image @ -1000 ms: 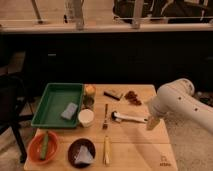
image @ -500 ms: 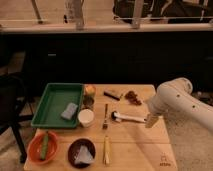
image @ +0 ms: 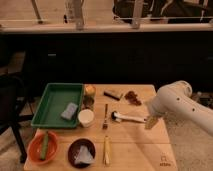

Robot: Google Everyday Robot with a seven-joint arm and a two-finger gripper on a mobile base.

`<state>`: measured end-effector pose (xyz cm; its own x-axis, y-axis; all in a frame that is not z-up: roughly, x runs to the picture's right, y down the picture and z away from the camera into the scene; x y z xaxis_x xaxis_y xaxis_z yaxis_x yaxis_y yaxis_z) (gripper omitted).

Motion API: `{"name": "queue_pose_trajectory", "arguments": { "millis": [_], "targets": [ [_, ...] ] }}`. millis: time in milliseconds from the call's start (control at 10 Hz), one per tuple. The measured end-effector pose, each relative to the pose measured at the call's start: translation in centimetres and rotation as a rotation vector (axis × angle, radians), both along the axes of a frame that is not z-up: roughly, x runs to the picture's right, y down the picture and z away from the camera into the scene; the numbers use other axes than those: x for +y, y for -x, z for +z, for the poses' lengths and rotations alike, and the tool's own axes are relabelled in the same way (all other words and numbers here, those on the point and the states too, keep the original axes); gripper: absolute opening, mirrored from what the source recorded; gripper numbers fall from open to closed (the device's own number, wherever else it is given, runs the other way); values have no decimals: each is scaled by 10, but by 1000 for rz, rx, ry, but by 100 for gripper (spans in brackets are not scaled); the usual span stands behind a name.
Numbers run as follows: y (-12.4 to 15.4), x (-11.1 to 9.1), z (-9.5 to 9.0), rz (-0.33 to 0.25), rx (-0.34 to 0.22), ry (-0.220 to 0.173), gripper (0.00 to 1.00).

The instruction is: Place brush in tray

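while the brush (image: pixel 129 118) lies crosswise mid-tabletop, its long axis pointing toward the right edge, the gripper (image: pixel 150 123) hangs just beside that end, jaws apart, the tray (image: pixel 52 100) at the left edge.

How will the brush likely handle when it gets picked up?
The brush looks stiff and light: a slim straight handle lying flat on the table. Its dark head may make it tip if gripped at the far end, where the gripper hovers.

Smooth white arm (image: pixel 182 102) with bulky rounded joints, pale yellowish jaws at its lower tip.
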<state>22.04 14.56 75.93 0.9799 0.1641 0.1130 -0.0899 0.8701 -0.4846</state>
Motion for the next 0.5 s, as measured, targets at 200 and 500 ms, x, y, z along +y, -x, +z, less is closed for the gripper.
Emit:
{"name": "queue_pose_trajectory", "arguments": {
  "millis": [200,500],
  "targets": [
    [5,5,10,-6,-2,10,80],
    [9,11,30,-19,-3,38,80]
  ]
}}
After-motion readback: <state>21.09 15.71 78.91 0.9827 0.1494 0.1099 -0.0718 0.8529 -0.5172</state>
